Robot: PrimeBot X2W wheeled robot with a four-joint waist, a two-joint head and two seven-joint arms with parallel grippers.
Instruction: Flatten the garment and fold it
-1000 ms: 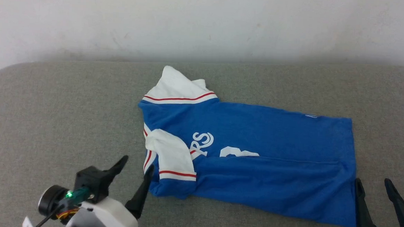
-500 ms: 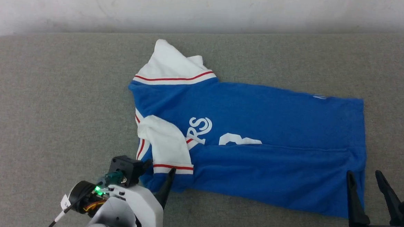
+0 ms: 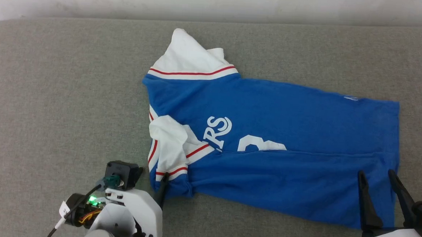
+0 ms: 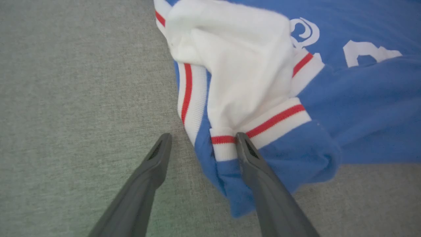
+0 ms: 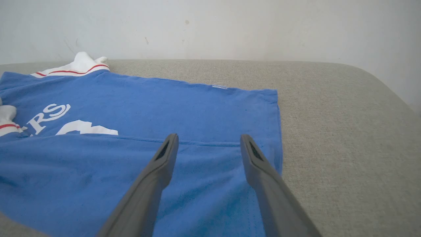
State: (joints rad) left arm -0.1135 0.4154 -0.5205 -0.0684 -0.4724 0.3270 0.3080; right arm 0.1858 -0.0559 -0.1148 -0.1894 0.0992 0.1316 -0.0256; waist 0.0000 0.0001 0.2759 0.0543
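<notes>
Left end effector (image 4: 203,138) advanced, straddling garment (image 4: 361,98) edge.

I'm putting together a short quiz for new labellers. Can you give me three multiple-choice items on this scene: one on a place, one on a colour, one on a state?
1. Where is the left pincer?
A. At the shirt's near sleeve
B. At the hem
C. On the far sleeve

2. What colour is the stripe in the trim of that sleeve?
A. Green
B. Red
C. Black

3. How do the two pincers stand?
A. Both shut
B. Left shut on cloth, right open
C. Both open

Answers:
1 A: its fingers straddle the cuff corner of the near sleeve.
2 B: a red line runs between white bands.
3 C: a clear gap shows between each pair of fingers, and the right pincer is over blue cloth.
</notes>
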